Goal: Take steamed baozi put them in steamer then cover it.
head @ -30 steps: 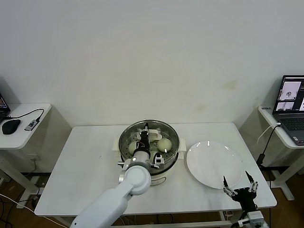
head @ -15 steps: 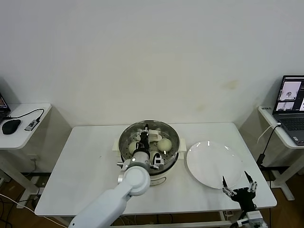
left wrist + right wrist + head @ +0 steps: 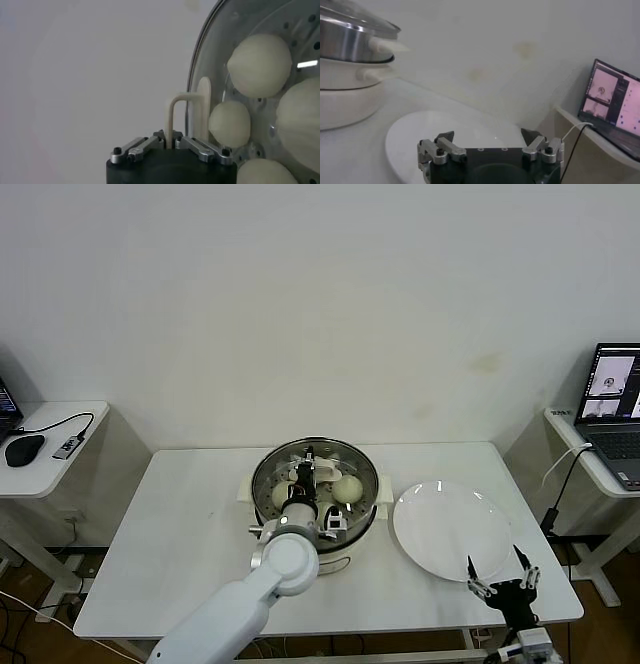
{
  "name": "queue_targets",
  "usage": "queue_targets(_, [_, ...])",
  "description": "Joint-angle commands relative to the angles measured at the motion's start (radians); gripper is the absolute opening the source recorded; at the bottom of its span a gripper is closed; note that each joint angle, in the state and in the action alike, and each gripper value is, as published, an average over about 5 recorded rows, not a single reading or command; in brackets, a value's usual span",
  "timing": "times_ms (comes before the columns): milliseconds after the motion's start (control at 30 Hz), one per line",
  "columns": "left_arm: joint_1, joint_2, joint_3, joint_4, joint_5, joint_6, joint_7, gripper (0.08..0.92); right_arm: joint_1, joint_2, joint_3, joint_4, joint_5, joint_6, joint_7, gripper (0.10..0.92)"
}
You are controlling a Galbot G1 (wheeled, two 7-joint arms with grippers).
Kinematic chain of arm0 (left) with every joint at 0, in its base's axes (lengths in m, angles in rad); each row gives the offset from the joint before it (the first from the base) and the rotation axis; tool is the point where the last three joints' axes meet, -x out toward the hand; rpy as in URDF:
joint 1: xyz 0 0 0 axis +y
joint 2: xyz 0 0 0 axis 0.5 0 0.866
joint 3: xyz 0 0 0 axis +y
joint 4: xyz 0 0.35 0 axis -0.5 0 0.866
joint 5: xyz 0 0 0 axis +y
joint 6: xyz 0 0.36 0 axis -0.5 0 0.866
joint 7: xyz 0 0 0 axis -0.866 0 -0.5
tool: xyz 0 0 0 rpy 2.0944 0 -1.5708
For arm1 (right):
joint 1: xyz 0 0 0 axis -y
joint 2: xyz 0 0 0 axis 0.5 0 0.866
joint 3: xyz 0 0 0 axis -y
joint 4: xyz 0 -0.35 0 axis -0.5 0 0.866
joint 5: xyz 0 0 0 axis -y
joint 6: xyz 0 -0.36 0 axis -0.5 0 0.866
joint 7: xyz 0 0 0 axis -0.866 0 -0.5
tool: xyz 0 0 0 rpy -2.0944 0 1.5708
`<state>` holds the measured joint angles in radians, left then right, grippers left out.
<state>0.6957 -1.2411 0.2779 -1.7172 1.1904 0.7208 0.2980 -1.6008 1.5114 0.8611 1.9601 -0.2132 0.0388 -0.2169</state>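
The steel steamer (image 3: pixel 366 502) stands mid-table on its cream pot base (image 3: pixel 340 100). The clear glass cover (image 3: pixel 355 462) lies over it, and its metal rim (image 3: pixel 200 65) shows in the left wrist view. My left gripper (image 3: pixel 308 474) is shut on the cover's cream handle (image 3: pixel 172 112). Several cream-white baozi (image 3: pixel 259 65) sit inside on the perforated floor, seen through the glass; two (image 3: pixel 347 487) show in the head view. My right gripper (image 3: pixel 503 572) hangs open and empty at the table's near right edge, over the plate's rim.
An empty white plate (image 3: pixel 450 529) lies right of the steamer. The table (image 3: pixel 180 534) ends just behind my right gripper. Side desks hold a laptop (image 3: pixel 612 409) at far right and a mouse (image 3: pixel 22 449) at far left.
The left gripper and the cover have shifted only very slightly over the steamer. The right arm has drifted slightly to the left.
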Motion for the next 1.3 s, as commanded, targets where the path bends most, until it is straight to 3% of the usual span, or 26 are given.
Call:
queue_targets(33, [0.011, -0.005, -0.006, -0.016, 0.001, -0.005, -0.011, 0.171, 0.000, 0.001, -0.002, 0.000, -0.002, 0.000, -0.001, 0.823])
queue_targets(300, [0.052, 0.016, -0.029, -0.104, 0.002, -0.002, -0.025, 0.379, -0.002, 0.003, -0.005, 0.001, -0.010, 0.000, -0.001, 0.823])
queue_targets(633, [0.209, 0.111, -0.086, -0.290, -0.058, -0.010, -0.050, 0.674, -0.008, 0.006, -0.013, 0.002, -0.021, 0.001, -0.001, 0.823])
queue_targets(800, [0.324, 0.168, -0.153, -0.406, -0.173, -0.046, -0.105, 0.799, -0.010, 0.004, -0.023, 0.000, -0.027, 0.003, 0.000, 0.823])
queue_targets(967, [0.494, 0.222, -0.315, -0.551, -0.374, -0.105, -0.232, 0.822, -0.013, -0.010, -0.036, 0.002, -0.002, 0.022, 0.004, 0.823])
queue_targets(1067, [0.614, 0.221, -0.421, -0.573, -0.640, -0.230, -0.445, 0.823, -0.016, -0.022, -0.047, 0.003, 0.045, 0.045, 0.013, 0.823])
queue_targets(1133, [0.697, 0.188, -0.500, -0.526, -0.877, -0.405, -0.591, 0.823, -0.022, -0.031, -0.058, 0.007, 0.076, 0.057, 0.021, 0.823])
queue_targets(1233, [0.801, 0.103, -0.649, -0.420, -1.130, -0.679, -0.634, 0.823, -0.041, -0.056, -0.081, 0.021, 0.123, 0.067, 0.027, 0.823])
queue_targets(1300, [0.855, 0.053, -0.727, -0.382, -1.238, -0.759, -0.621, 0.823, -0.058, -0.083, -0.093, 0.033, 0.156, 0.072, 0.028, 0.823])
